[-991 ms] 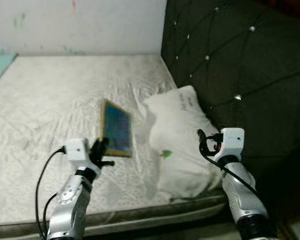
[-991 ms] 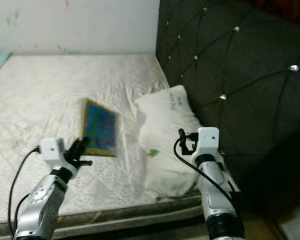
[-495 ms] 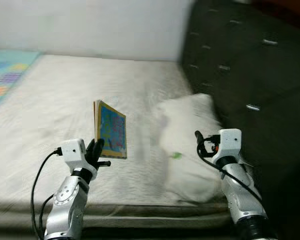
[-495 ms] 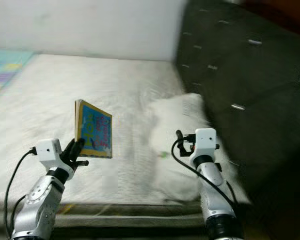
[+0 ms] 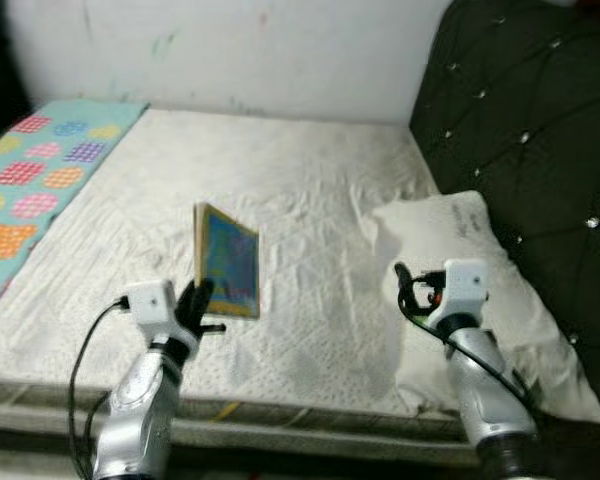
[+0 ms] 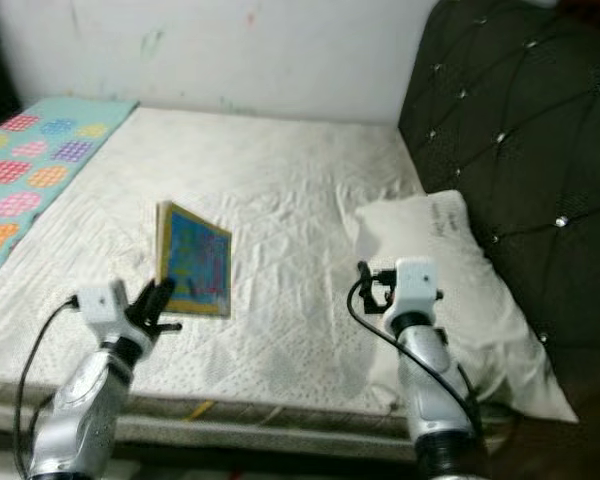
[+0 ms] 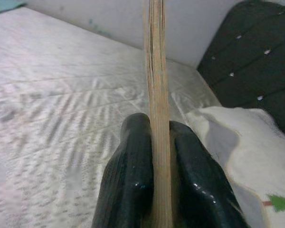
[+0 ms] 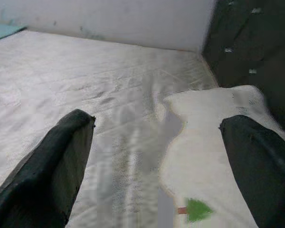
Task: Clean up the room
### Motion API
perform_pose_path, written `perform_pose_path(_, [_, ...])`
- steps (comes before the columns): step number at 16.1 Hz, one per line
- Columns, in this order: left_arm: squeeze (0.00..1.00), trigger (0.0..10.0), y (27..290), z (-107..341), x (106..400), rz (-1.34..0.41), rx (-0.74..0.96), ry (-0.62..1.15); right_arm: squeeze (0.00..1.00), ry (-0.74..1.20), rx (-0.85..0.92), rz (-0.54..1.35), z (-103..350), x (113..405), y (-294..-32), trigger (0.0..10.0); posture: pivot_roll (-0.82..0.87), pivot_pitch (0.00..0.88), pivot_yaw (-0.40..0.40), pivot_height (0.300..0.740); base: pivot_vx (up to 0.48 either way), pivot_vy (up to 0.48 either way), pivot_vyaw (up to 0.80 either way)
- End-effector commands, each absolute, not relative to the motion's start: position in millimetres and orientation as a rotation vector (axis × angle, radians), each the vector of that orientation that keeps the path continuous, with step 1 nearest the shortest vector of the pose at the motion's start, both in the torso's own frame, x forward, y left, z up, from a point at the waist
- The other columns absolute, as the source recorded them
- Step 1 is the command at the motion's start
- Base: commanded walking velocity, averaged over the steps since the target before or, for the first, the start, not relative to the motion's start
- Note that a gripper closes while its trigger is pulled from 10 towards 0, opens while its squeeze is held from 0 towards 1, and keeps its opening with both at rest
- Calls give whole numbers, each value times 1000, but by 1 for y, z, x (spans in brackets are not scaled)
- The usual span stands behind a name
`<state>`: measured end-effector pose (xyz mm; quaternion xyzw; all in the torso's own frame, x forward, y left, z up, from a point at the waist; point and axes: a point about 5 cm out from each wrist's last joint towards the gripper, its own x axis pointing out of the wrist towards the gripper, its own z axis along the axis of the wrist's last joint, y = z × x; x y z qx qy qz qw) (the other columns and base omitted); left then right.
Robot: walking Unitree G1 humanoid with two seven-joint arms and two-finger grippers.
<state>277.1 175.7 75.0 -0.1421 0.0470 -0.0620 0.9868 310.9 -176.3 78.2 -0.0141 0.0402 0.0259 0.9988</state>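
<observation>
One book (image 5: 227,260), upright, clamped in left gripper (image 5: 198,303) above bed (image 5: 310,190); right gripper (image 8: 156,156) spread, empty; carrying away likely next.

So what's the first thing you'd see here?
A colourful book held upright over the white bed, pinched in the left pincer. Next, the white pillow beside the dark headboard, with the right pincer open near it.

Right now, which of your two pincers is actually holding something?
The left pincer: its fingers are clamped on the lower edge of the book, held upright above the mattress. The right pincer is open with nothing in it, near the pillow.
</observation>
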Motion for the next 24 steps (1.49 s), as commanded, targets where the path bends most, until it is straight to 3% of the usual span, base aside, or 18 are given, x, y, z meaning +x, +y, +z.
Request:
perform_pose_path(1, [0,10000,178,83,280,-126,-286,51,0,63,-34,42,83,313,-179,10000,-103,0,-42,740,0,0,0])
perform_pose_path(13, [0,10000,176,85,278,-140,-303,29,0,67,-29,48,83,314,-178,10000,-101,0,-46,740,0,0,0])
perform_pose_path(16, [0,10000,176,84,278,-136,-305,34,0,69,-27,48,83,314,-178,10000,-101,0,-45,740,0,0,-744])
perform_pose_path(24, [0,10000,177,83,279,-120,-308,42,0,71,-35,47,83,314,-179,10000,-102,0,-48,740,0,0,0])
